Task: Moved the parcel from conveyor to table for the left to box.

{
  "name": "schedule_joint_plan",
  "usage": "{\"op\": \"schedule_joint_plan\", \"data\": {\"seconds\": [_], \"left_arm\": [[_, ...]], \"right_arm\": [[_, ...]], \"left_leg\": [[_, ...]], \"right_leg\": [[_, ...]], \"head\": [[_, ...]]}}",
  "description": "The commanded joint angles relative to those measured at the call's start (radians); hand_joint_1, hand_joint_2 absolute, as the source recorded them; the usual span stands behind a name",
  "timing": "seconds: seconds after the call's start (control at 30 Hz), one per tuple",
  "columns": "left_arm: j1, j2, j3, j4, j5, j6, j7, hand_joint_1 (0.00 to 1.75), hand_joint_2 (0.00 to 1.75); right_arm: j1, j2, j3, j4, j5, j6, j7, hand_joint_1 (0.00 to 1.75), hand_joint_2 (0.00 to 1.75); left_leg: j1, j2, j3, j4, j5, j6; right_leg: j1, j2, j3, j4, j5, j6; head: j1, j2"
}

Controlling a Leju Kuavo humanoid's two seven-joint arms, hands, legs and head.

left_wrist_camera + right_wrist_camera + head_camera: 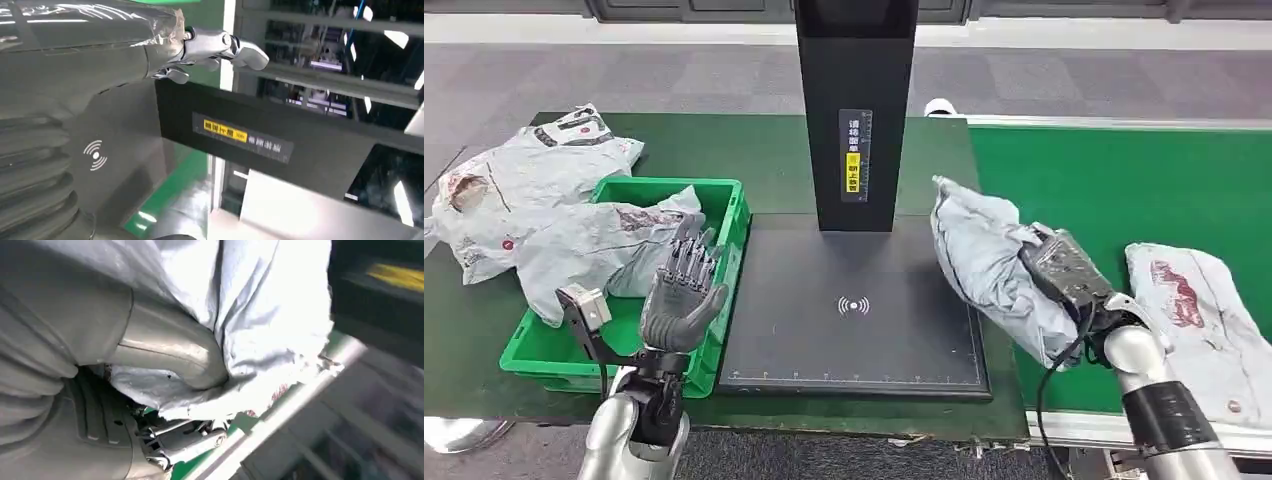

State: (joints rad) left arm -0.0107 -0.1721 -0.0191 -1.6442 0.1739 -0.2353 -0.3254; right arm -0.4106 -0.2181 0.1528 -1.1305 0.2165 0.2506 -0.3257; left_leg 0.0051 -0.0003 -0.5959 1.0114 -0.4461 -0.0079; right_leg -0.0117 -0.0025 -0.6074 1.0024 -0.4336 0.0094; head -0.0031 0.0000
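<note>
Head view: the right hand (1064, 268) grips a grey parcel (984, 262), fingers closed around its middle, carrying it above the seam between the green conveyor (1124, 190) and the black scanner pad (824, 330) on the counter. This looks like the transfer step; next it needs lowering onto the pad. The parcel's long axis runs diagonally, its far end pointing up-left toward the scanner post (856, 110). The left hand (684, 300) waits, fingers spread and empty, over the green bin (724, 215).

The scanner plate (854, 305) lies in the middle, its post (856, 110) at the far side. Left of it sits a crate (724, 215) with a bag (594, 250) in it; the conveyor (1114, 180) runs on the right, carrying another bag (1199, 320), and the right hand (1064, 268) holds the parcel (984, 260) over the plate's right edge.
</note>
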Motion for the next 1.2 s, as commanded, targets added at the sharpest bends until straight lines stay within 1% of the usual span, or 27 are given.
{"op": "schedule_joint_plan", "data": {"seconds": [0.03,0.1,0.13,0.2,0.23,0.27,0.3,0.37,0.4,0.47,0.6,0.63,0.7,0.73,0.77,0.83,0.87,0.9,0.97,1.03,1.13,1.17,1.2], "left_arm": [[-0.001,-0.025,0.038,0.01,-0.019,0.022,0.002,0.0,1.75],[-0.005,-0.022,0.041,0.019,-0.017,0.028,0.001,0.0,1.75],[-0.005,-0.021,0.043,0.02,-0.016,0.028,0.0,0.0,1.75],[-0.002,-0.024,0.047,0.018,-0.016,0.026,0.0,0.0,1.75],[-0.003,-0.025,0.047,0.021,-0.016,0.025,0.0,0.0,1.75],[-0.005,-0.027,0.045,0.024,-0.015,0.024,0.0,0.0,1.75],[-0.006,-0.03,0.04,0.03,-0.016,0.021,0.003,0.0,1.75],[-0.005,-0.033,0.023,0.037,-0.019,0.014,0.008,0.0,1.75],[-0.006,-0.034,0.016,0.041,-0.021,0.014,0.01,0.0,1.75],[-0.006,-0.034,0.016,0.041,-0.021,0.014,0.01,0.0,1.75],[-0.006,-0.031,0.014,0.04,-0.022,0.014,0.011,0.0,1.75],[-0.013,-0.035,0.01,0.041,-0.022,0.01,0.014,0.0,1.75],[-0.032,-0.033,-0.004,0.049,-0.022,0.007,0.03,0.0,1.75],[-0.046,-0.028,-0.012,0.059,-0.018,0.008,0.039,0.0,1.75],[-0.059,-0.023,-0.021,0.071,-0.013,0.006,0.045,0.0,1.75],[-0.087,-0.017,-0.037,0.099,-0.002,0.001,0.053,0.0,1.75],[-0.093,-0.018,-0.042,0.104,-0.002,0.0,0.053,0.0,1.75],[-0.105,-0.016,-0.054,0.115,0.001,-0.005,0.056,0.0,1.75],[-0.123,-0.015,-0.066,0.13,0.006,-0.007,0.063,0.0,1.75],[-0.147,-0.014,-0.078,0.148,0.017,-0.006,0.075,0.0,1.75],[-0.166,-0.01,-0.089,0.164,0.028,0.0,0.081,0.0,1.75],[-0.167,-0.01,-0.089,0.164,0.028,0.0,0.081,0.0,1.75],[-0.167,-0.01,-0.089,0.164,0.029,0.0,0.081,0.0,1.75]], "right_arm": [[0.142,0.2,-0.243,-0.322,-0.071,-0.028,0.023,1.75,1.75],[0.17,0.217,-0.256,-0.386,-0.08,-0.039,0.007,1.75,1.75],[0.182,0.226,-0.264,-0.412,-0.07,-0.064,0.001,1.75,1.75],[0.192,0.243,-0.262,-0.443,-0.02,-0.123,0.012,1.75,1.75],[0.185,0.253,-0.253,-0.434,0.001,-0.139,0.029,1.75,1.75],[0.177,0.259,-0.25,-0.42,0.008,-0.147,0.038,1.75,1.75],[0.155,0.271,-0.233,-0.373,0.058,-0.193,0.061,1.75,1.75],[0.115,0.286,-0.207,-0.269,0.073,-0.226,0.073,1.75,1.75],[0.103,0.288,-0.2,-0.234,0.074,-0.243,0.057,1.75,1.75],[0.103,0.288,-0.2,-0.234,0.074,-0.243,0.057,1.75,1.75],[0.098,0.282,-0.197,-0.221,0.066,-0.245,0.061,1.75,1.75],[0.066,0.295,-0.187,-0.164,0.09,-0.264,0.102,1.75,1.75],[-0.018,0.314,-0.153,-0.006,0.116,-0.282,0.123,1.75,1.75],[-0.076,0.326,-0.132,0.11,0.131,-0.321,0.111,1.75,1.75],[-0.117,0.334,-0.11,0.2,0.134,-0.321,0.117,1.75,1.75],[-0.197,0.364,-0.07,0.376,0.144,-0.33,0.119,1.75,1.75],[-0.212,0.377,-0.06,0.412,0.148,-0.338,0.119,1.75,1.75],[-0.244,0.393,-0.046,0.482,0.155,-0.346,0.126,1.75,1.75],[-0.273,0.416,-0.025,0.545,0.168,-0.351,0.143,1.75,1.75],[-0.301,0.438,-0.015,0.612,0.164,-0.346,0.152,1.75,1.75],[-0.305,0.468,0.025,0.66,0.172,-0.322,0.145,1.75,1.75],[-0.302,0.473,0.028,0.66,0.175,-0.326,0.144,1.75,1.75],[-0.3,0.477,0.029,0.66,0.176,-0.331,0.144,1.75,1.75]], "left_leg": [[0.0,-0.002,0.004,-0.003,-0.001,0.0],[0.0,-0.003,0.003,-0.002,-0.001,0.0],[0.0,-0.002,0.001,-0.001,0.0,0.0],[0.0,-0.002,0.003,-0.002,-0.001,0.0],[0.0,-0.002,0.001,-0.001,0.0,0.0],[0.0,-0.001,0.003,-0.002,-0.001,0.0],[0.0,-0.001,0.001,-0.001,-0.001,0.0],[0.0,0.002,0.003,-0.001,-0.001,0.0],[0.0,0.002,0.003,-0.002,-0.001,0.0],[0.001,0.003,0.004,-0.002,0.0,0.0],[0.0,0.001,0.003,-0.001,0.0,0.001],[0.0,0.001,0.004,-0.002,0.0,0.001],[0.0,0.003,0.003,-0.001,0.0,0.001],[0.0,0.006,0.004,-0.002,0.0,0.001],[0.001,0.008,0.005,-0.002,0.0,0.001],[0.001,0.007,0.004,-0.002,0.0,0.001],[0.001,0.011,0.006,-0.003,0.001,0.0],[0.0,0.008,0.004,-0.002,0.001,0.0],[0.001,0.008,0.005,-0.003,0.002,0.0],[0.001,0.005,0.004,-0.002,0.003,0.0],[0.0,0.004,0.004,-0.002,0.004,-0.001],[0.0,0.002,0.003,-0.001,0.004,0.0],[0.0,0.003,0.004,-0.003,0.004,0.0]], "right_leg": [[0.001,-0.002,0.005,-0.003,-0.002,-0.001],[0.0,-0.002,0.004,-0.002,-0.002,-0.001],[0.0,-0.002,0.002,-0.001,-0.001,-0.001],[0.0,-0.002,0.003,-0.002,-0.001,-0.001],[-0.001,-0.001,0.001,-0.001,-0.001,0.0],[-0.001,-0.001,0.003,-0.002,-0.001,-0.001],[-0.002,0.0,0.001,-0.001,-0.001,0.0],[-0.001,0.002,0.002,-0.002,0.0,0.0],[-0.001,0.003,0.003,-0.003,0.0,-0.001],[0.0,0.004,0.003,-0.004,0.001,0.0],[-0.001,0.001,0.003,-0.002,0.0,0.0],[-0.001,0.001,0.003,-0.003,0.0,0.0],[-0.001,0.003,0.002,-0.002,0.001,0.0],[-0.001,0.006,0.003,-0.003,0.002,0.0],[-0.001,0.008,0.003,-0.003,0.002,0.0],[-0.001,0.008,0.002,-0.003,0.003,0.0],[-0.001,0.012,0.002,-0.004,0.004,-0.001],[-0.001,0.009,0.002,-0.002,0.003,0.0],[0.0,0.009,0.002,-0.003,0.004,-0.001],[0.0,0.005,0.002,-0.002,0.004,-0.001],[0.0,0.005,0.002,-0.001,0.003,-0.002],[0.0,0.003,0.001,0.0,0.003,-0.001],[0.0,0.004,0.003,-0.002,0.003,-0.002]], "head": [[0.0,0.0],[0.0,0.0],[0.0,0.0],[0.0,0.0],[0.0,0.0],[0.0,0.0],[0.0,0.0],[0.0,0.0],[0.0,0.0],[0.0,0.0],[0.0,0.0],[0.0,0.0],[0.0,0.0],[0.0,0.0],[0.0,0.0],[0.0,0.0],[0.0,0.0],[0.0,0.0],[0.0,0.0],[0.0,0.0],[0.0,0.0],[0.0,0.0],[0.0,0.0]]}}
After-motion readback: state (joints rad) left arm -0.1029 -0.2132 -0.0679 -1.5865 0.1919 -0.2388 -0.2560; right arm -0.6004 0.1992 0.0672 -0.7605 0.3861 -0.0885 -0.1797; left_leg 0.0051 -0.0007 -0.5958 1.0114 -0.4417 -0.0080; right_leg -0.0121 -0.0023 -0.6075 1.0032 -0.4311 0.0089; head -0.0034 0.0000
